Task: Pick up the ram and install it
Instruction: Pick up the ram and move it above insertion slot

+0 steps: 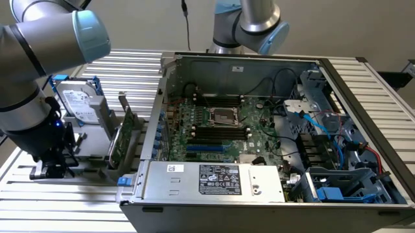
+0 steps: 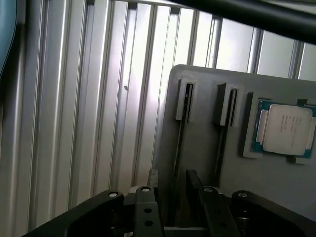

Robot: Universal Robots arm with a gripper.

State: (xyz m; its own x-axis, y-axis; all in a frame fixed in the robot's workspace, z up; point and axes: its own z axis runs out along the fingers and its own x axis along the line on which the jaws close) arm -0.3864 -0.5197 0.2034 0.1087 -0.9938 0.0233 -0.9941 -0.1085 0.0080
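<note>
While the wide-jawed gripper (image 2: 173, 183) is straddling the ram (image 2: 177, 148) in its grey holder (image 2: 207, 163), we are aiming for a square, centred grip.

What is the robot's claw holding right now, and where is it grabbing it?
Nothing. The gripper is open, its fingers apart on either side of a narrow slot in the gray holder.

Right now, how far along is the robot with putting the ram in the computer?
Done: nothing visible; the long black slots on the motherboard look empty. In hand: the gripper sits low over the gray holder, fingers open either side of what looks like the ram, standing edge-on in it. Left: the whole pick-up and install.
</note>
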